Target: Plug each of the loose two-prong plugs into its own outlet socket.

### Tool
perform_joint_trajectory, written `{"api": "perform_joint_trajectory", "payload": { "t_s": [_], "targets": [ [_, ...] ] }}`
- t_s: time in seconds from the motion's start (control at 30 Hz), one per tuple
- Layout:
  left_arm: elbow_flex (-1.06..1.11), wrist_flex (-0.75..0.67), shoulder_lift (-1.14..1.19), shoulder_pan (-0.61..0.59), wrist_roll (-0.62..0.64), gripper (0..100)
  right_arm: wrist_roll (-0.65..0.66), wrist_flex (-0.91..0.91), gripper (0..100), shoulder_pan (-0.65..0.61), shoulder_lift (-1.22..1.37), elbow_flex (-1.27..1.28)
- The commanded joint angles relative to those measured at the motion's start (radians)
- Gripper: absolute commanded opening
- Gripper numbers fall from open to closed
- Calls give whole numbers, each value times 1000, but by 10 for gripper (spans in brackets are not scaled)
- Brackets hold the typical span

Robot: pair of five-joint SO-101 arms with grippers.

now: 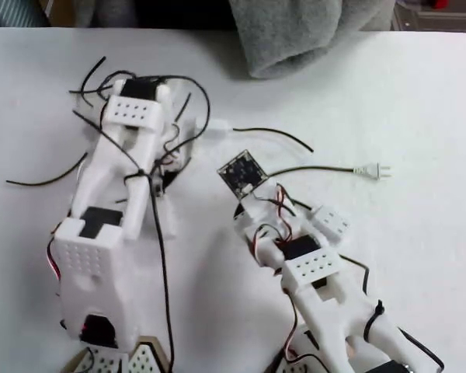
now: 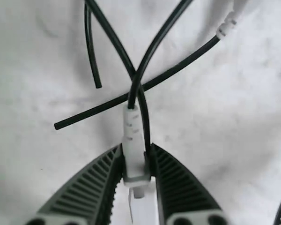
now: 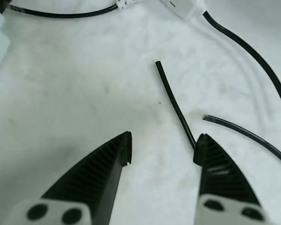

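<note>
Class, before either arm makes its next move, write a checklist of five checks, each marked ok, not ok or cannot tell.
1. Hold of left gripper on plug: ok, shut on its white body.
2. Free right gripper: ok, open, holding nothing.
3. Which way that plug's prongs face: cannot tell, hidden.
4. Uncovered loose plug: ok, lies bare on the table.
5. Untangled cables: not ok, black ones cross beside the gripped plug.

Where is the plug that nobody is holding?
In the high view the loose plug lies on the table, on its right side, at the end of a black cord, out beyond the right arm.
</note>
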Motion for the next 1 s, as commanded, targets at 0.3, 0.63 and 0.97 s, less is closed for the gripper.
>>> {"api": "perform_joint_trajectory", "payload": {
  "t_s": [0.3, 0.63, 0.97],
  "targets": [
    [34, 12, -62, 131, -2, 23, 11, -7, 223, -4, -12, -6],
    [58, -40, -58, 358, -2, 24, -44, 179, 223, 104, -15, -118],
    [-121, -106, -62, 328, 0, 24, -123, 271, 227, 101, -251, -74]
  ]
}}
